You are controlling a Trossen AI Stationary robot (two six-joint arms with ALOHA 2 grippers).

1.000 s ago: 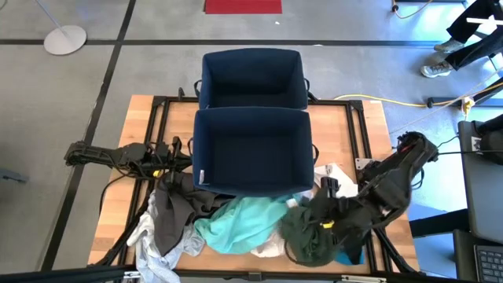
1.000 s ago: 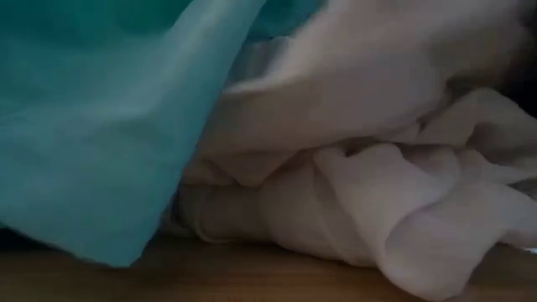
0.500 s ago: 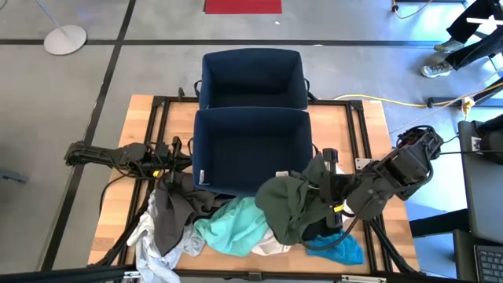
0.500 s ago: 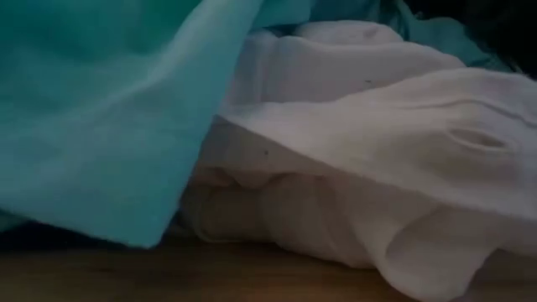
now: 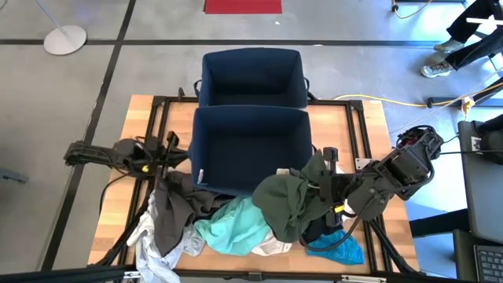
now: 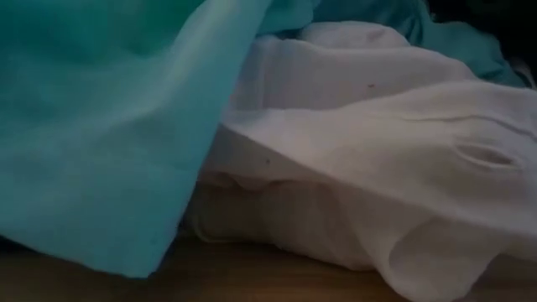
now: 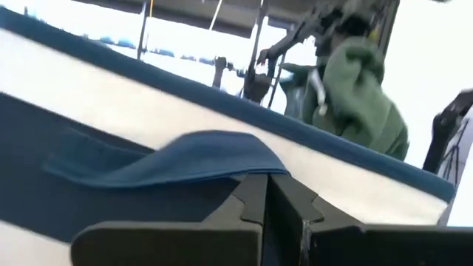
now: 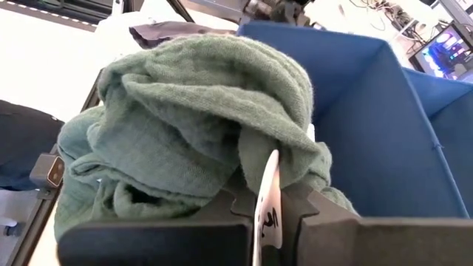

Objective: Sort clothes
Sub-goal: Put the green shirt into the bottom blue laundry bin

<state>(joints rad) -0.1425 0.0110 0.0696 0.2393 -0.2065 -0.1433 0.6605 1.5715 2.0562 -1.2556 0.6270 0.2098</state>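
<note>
My right gripper is shut on a dark green garment, held up by the near navy bin's right front corner. The rest of the clothes lie in a pile along the table's near edge: turquoise, dark grey, white, black and teal-blue. My left gripper is shut on the handle strap of the near bin's left wall. My right gripper pinches a bunched fold of the green garment between its two fingers, with a white tag standing between them. The fingers slant down from the table's right side. The garment bulges over and ahead of the fingers and hangs above the pile.
A second navy bin stands behind the near one, both with open tops. A dark metal frame runs around the tabletop. A yellow cable lies on the floor beyond the table's far right corner.
My right gripper has risen from the pile at the near right and swung toward the near bin, lifting the green garment off the table; the teal-blue and black pieces under it now show. It has then kept still. My left gripper has tipped upward a little.
</note>
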